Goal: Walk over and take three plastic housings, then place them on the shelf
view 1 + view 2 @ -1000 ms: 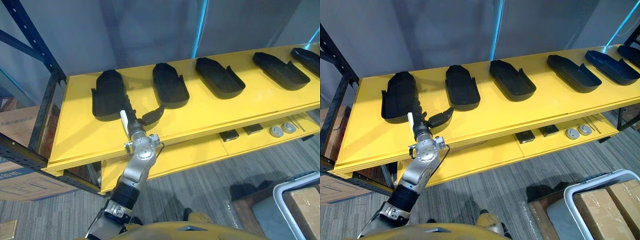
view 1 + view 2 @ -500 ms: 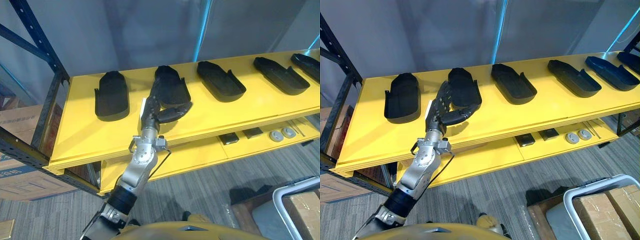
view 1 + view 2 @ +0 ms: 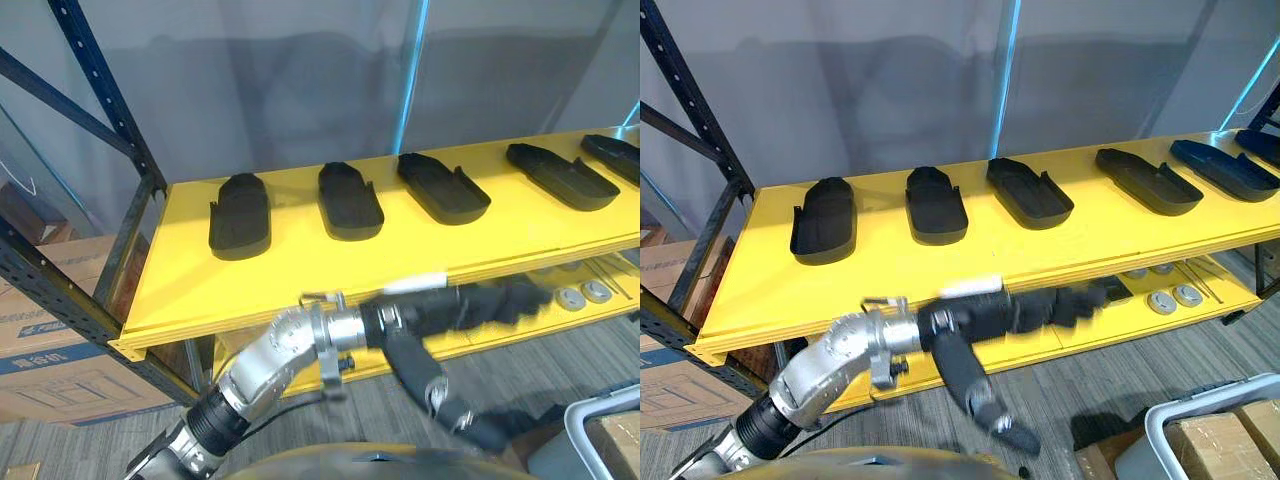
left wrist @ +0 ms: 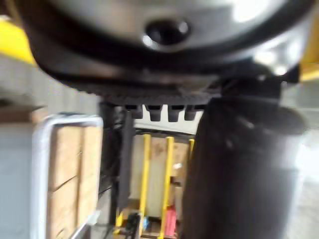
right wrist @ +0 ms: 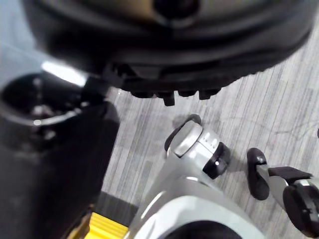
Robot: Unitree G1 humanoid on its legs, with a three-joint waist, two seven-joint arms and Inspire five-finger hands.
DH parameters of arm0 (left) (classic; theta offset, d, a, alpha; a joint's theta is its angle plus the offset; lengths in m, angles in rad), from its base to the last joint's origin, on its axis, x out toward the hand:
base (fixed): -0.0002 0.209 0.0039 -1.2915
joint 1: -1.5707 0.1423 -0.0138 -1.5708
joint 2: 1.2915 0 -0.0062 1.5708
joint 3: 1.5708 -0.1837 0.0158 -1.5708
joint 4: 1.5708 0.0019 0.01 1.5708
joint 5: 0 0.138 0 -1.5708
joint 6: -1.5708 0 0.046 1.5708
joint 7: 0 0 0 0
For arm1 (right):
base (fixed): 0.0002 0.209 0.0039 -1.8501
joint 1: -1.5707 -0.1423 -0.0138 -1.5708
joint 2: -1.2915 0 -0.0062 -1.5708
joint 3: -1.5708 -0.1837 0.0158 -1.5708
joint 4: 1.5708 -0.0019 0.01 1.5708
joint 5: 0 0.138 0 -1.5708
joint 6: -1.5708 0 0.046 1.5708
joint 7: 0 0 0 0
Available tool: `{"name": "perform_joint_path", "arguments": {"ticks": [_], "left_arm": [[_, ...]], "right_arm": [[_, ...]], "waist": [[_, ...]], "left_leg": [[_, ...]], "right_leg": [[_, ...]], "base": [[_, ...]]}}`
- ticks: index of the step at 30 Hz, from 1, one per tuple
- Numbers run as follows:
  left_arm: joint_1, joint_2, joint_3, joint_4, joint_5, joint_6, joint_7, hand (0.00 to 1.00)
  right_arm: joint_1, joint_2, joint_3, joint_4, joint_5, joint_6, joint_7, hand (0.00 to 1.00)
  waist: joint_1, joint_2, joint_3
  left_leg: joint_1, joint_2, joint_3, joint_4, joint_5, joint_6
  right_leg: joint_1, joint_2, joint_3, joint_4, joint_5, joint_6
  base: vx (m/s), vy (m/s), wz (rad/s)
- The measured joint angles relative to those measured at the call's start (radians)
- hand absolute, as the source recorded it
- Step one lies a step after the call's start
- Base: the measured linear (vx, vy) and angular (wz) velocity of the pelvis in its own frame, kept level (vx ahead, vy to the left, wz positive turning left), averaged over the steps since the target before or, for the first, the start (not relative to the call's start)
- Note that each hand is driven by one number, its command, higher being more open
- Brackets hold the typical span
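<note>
Black plastic housings (image 3: 240, 215) in row on yellow shelf (image 3: 300, 265).

No readable text; print on cardboard box (image 3: 60, 370) illegible.

A plain grey wall (image 3: 300, 80) fills the upper frame behind a yellow board shelf (image 3: 300, 250) on dark blue steel uprights (image 3: 105, 95) at left; grey striped carpet (image 3: 1200, 360) lies below.

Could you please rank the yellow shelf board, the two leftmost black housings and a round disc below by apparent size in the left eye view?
1. Yellow shelf board, largest.
2. Leftmost housing and second housing: about alike, not ranked.
3. Round disc, smallest.
</note>
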Motion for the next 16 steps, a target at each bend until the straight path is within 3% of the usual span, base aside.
{"name": "perform_joint_path", "arguments": {"ticks": [3,8,11,14,16], "left_arm": [[0.093,-0.002,0.025,0.167,0.072,0.023,0.096,1.00],[0.203,-0.031,0.227,0.487,0.201,-0.013,0.286,1.00],[0.258,-0.061,0.386,0.624,0.220,-0.109,0.414,1.00],[0.280,-0.139,0.590,0.801,0.413,-0.243,0.672,1.00],[0.283,-0.159,0.661,0.868,0.493,-0.290,0.787,1.00]], "right_arm": [[-0.038,0.001,0.005,0.000,0.002,0.013,0.000,1.00],[-0.048,-0.019,0.112,-0.001,0.000,0.031,0.001,1.00],[-0.059,-0.024,0.164,-0.001,0.001,0.039,0.001,1.00],[-0.067,-0.038,0.235,0.000,0.008,0.055,0.000,1.00],[-0.084,-0.053,0.278,0.007,0.022,0.060,-0.001,1.00]], "waist": [[0.003,-0.002,0.001],[0.015,-0.028,0.020],[0.019,-0.046,0.037],[0.038,-0.056,0.049],[0.040,-0.057,0.052]], "left_leg": [[-0.006,-0.001,0.002,0.000,-0.001,0.001],[0.002,-0.004,-0.031,0.000,0.001,-0.003],[0.003,-0.005,-0.048,0.000,0.001,-0.002],[0.010,-0.014,-0.058,0.000,0.004,0.002],[0.015,-0.018,-0.063,0.000,0.004,0.002]], "right_leg": [[-0.002,-0.001,-0.001,-0.007,0.003,0.003],[0.031,-0.005,-0.041,-0.010,0.001,0.006],[0.034,-0.007,-0.055,-0.009,-0.006,0.005],[0.049,-0.013,-0.059,-0.010,-0.010,0.005],[0.058,-0.017,-0.066,-0.012,-0.011,0.007]], "base": [[0.00,0.009,0.01],[0.06,0.025,0.20],[0.04,0.016,0.14],[0.08,0.031,0.07],[0.05,0.029,0.05]]}}
